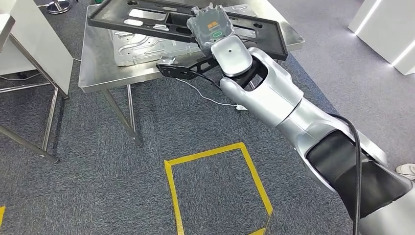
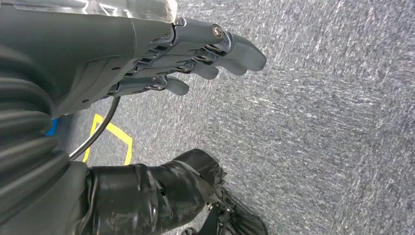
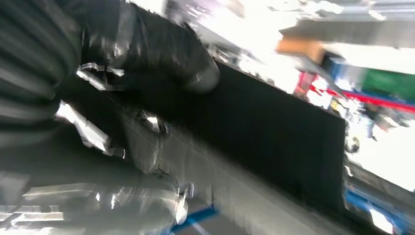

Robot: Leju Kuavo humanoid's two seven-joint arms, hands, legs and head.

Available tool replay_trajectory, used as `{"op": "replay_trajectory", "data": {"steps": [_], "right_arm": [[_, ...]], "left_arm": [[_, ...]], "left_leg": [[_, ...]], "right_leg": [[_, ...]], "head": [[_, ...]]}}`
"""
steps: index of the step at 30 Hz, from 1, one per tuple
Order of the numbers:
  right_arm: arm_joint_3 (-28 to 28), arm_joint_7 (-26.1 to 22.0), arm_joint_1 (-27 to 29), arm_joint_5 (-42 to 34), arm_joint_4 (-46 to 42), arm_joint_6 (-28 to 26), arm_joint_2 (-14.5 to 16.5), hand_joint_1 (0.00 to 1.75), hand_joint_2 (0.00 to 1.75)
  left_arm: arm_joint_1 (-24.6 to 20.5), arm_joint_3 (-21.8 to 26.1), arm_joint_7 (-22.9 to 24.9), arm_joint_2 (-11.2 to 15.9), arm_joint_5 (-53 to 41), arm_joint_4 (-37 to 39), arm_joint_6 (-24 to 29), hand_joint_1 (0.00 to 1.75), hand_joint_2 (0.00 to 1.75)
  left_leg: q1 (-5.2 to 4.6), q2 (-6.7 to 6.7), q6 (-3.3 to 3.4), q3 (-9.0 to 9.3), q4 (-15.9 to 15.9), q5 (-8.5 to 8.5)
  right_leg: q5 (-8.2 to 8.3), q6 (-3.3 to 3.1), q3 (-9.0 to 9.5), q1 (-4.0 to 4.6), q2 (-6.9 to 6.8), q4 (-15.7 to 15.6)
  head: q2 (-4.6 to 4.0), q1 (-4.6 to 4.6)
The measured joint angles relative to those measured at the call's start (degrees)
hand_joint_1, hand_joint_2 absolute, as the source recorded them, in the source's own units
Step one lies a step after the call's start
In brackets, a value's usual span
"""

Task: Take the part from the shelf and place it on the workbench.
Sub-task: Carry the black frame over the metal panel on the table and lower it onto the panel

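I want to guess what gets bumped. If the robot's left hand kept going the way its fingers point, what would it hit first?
Probably just the grey carpet. In the left wrist view the left hand holds nothing, and beyond its fingers there is only floor. How far off the floor is, I can't tell.

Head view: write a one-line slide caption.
Right hand holds the black part over the steel workbench, above a silver plate.

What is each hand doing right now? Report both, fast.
Left hand: open, holding nothing, above the carpet.
Right hand: gripping the black part over the workbench.
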Motion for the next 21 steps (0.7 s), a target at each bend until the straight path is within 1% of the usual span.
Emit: {"op": "replay_trajectory", "data": {"steps": [1, 2, 3, 4, 5, 6, 8, 10, 11, 12, 13, 14, 15, 16, 17, 18, 19, 20, 21], "right_arm": [[0.01, -0.03, 0.24, 0.0, 0.03, 0.01, -0.02, 1.75, 1.75], [0.01, -0.03, 0.37, 0.0, 0.05, 0.01, -0.03, 1.75, 1.75], [0.01, -0.03, 0.41, 0.0, 0.08, 0.01, -0.04, 1.75, 1.75], [0.01, -0.03, 0.32, 0.0, 0.09, 0.01, -0.01, 1.75, 1.75], [0.01, -0.07, 0.2, 0.0, 0.08, -0.01, 0.05, 1.75, 1.75], [0.02, -0.11, 0.14, 0.0, 0.07, -0.04, 0.13, 1.75, 1.75], [0.02, -0.19, 0.09, 0.0, 0.08, -0.1, 0.21, 1.75, 1.75], [0.02, -0.18, 0.09, 0.0, 0.15, -0.15, 0.17, 1.75, 1.75], [0.02, -0.16, 0.04, 0.0, 0.19, -0.19, 0.16, 1.75, 1.75], [0.02, -0.16, -0.01, 0.0, 0.19, -0.21, 0.19, 1.75, 1.75], [0.02, -0.16, -0.06, 0.0, 0.2, -0.23, 0.22, 1.75, 1.75], [0.03, -0.18, -0.06, 0.0, 0.21, -0.25, 0.25, 1.75, 1.75], [0.04, -0.2, -0.01, 0.0, 0.24, -0.25, 0.26, 1.75, 1.75], [0.05, -0.22, 0.05, 0.0, 0.28, -0.26, 0.27, 1.75, 1.75], [0.07, -0.25, 0.1, 0.0, 0.32, -0.26, 0.28, 1.75, 1.75], [0.08, -0.26, 0.11, 0.0, 0.35, -0.27, 0.3, 1.75, 1.75], [0.09, -0.27, 0.09, 0.0, 0.38, -0.29, 0.31, 1.75, 1.75], [0.08, -0.27, 0.01, 0.0, 0.4, -0.32, 0.32, 1.75, 1.75], [0.08, -0.27, -0.07, 0.0, 0.41, -0.35, 0.32, 1.75, 1.75]], "left_arm": [[0.04, 0.0, 0.0, -0.04, 0.01, 0.0, -0.01, 0.0, 1.75], [0.09, 0.0, 0.0, -0.08, 0.01, 0.0, -0.01, 0.0, 1.75], [0.14, 0.0, 0.0, -0.1, 0.01, 0.0, -0.01, 0.0, 1.75], [0.14, 0.0, 0.0, -0.09, 0.0, 0.0, 0.01, 0.0, 1.75], [0.12, 0.01, 0.01, -0.07, -0.01, -0.01, 0.04, 0.0, 1.75], [0.11, 0.01, 0.02, -0.04, -0.02, -0.01, 0.07, 0.0, 1.75], [0.14, 0.02, 0.07, 0.01, -0.03, -0.01, 0.17, 0.0, 1.75], [0.26, 0.02, 0.16, 0.02, -0.04, 0.0, 0.24, 0.0, 1.75], [0.24, 0.02, 0.2, 0.03, -0.04, 0.0, 0.27, 0.0, 1.75], [0.16, 0.02, 0.22, 0.0, -0.05, 0.0, 0.27, 0.0, 1.75], [0.07, 0.02, 0.22, -0.02, -0.05, 0.0, 0.28, 0.0, 1.75], [0.02, 0.02, 0.23, -0.05, -0.05, 0.0, 0.28, 0.0, 1.75], [0.05, 0.02, 0.26, -0.09, -0.05, 0.0, 0.28, 0.0, 1.75], [0.12, 0.02, 0.29, -0.13, -0.05, 0.0, 0.28, 0.0, 1.75], [0.17, 0.02, 0.32, -0.15, -0.05, 0.0, 0.28, 0.0, 1.75], [0.19, 0.02, 0.33, -0.15, -0.05, 0.0, 0.28, 0.0, 1.75], [0.19, 0.02, 0.33, -0.05, -0.05, 0.0, 0.29, 0.0, 1.75], [0.19, 0.02, 0.33, -0.01, -0.05, 0.0, 0.3, 0.0, 1.75], [0.17, 0.02, 0.33, 0.1, -0.05, 0.0, 0.32, 0.0, 1.75]], "left_leg": [[0.03, -0.13, -0.06, -0.04, 0.68, -0.51], [0.1, -0.29, -0.23, -0.07, 1.47, -1.09], [0.17, -0.44, -0.49, -0.14, 2.29, -1.73], [0.06, -0.57, -0.81, -0.34, 3.13, -2.34], [-0.05, -0.65, -1.05, -0.62, 3.81, -2.84], [-0.16, -0.67, -1.23, -0.88, 4.27, -3.16], [-0.09, -0.68, -1.37, -1.31, 4.74, -3.48], [0.16, -0.58, -1.97, -2.0, 6.1, -4.42], [0.34, -0.51, -2.41, -3.03, 8.12, -5.51], [0.56, -0.44, -2.86, -4.61, 11.23, -6.91], [0.79, -0.41, -3.22, -6.7, 15.09, -8.43], [1.02, -0.4, -3.48, -8.92, 18.88, -9.55], [1.16, -0.4, -3.6, -10.58, 21.28, -9.69], [1.23, -0.39, -3.53, -11.21, 21.47, -8.58], [1.18, -0.41, -3.22, -10.66, 19.27, -6.39], [1.01, -0.42, -2.63, -9.06, 15.08, -3.52], [0.74, -0.42, -1.85, -7.09, 10.4, -1.1], [0.47, -0.39, -1.16, -5.32, 6.62, 0.41], [0.18, -0.36, -0.65, -4.11, 4.18, 1.05]], "right_leg": [[1.05, 0.12, -0.08, 0.01, -0.04, -0.36], [2.98, 0.23, 1.13, -0.08, -0.09, -3.16], [4.62, 0.3, 2.86, -0.18, -0.13, -6.81], [5.76, 0.23, 4.41, -0.28, -0.09, -10.02], [6.3, 0.01, 5.46, -0.33, 0.0, -12.13], [6.13, -0.29, 5.76, -0.27, 0.1, -12.77], [5.97, -1.01, 5.48, -0.17, 0.24, -12.42], [5.85, -1.57, 5.41, -0.3, 0.29, -12.37], [5.84, -1.79, 5.5, -0.45, 0.31, -12.49], [5.84, -1.92, 5.65, -0.5, 0.33, -12.68], [5.85, -1.97, 5.85, -0.56, 0.33, -12.9], [5.79, -1.99, 6.07, -0.61, 0.32, -13.06], [5.69, -1.99, 6.35, -0.63, 0.32, -13.18], [5.52, -1.96, 6.68, -0.62, 0.31, -13.26], [5.33, -1.93, 7.07, -0.57, 0.31, -13.35], [5.16, -1.91, 7.59, -0.49, 0.3, -13.58], [5.06, -1.88, 8.12, -0.47, 0.28, -13.94], [5.05, -1.78, 8.55, -0.42, 0.3, -14.39], [5.1, -1.58, 8.8, -0.47, 0.33, -14.8]], "head": [[0.0, 0.02], [0.0, 0.05], [0.0, 0.09], [0.0, 0.13], [0.0, 0.11], [0.0, 0.08], [0.0, 0.03], [0.0, 0.03], [0.0, -0.03], [0.0, -0.07], [0.0, -0.09], [0.0, -0.08], [0.0, -0.07], [0.0, -0.08], [0.0, -0.09], [0.0, -0.1], [0.0, -0.09], [0.0, -0.06], [0.0, -0.07]]}}
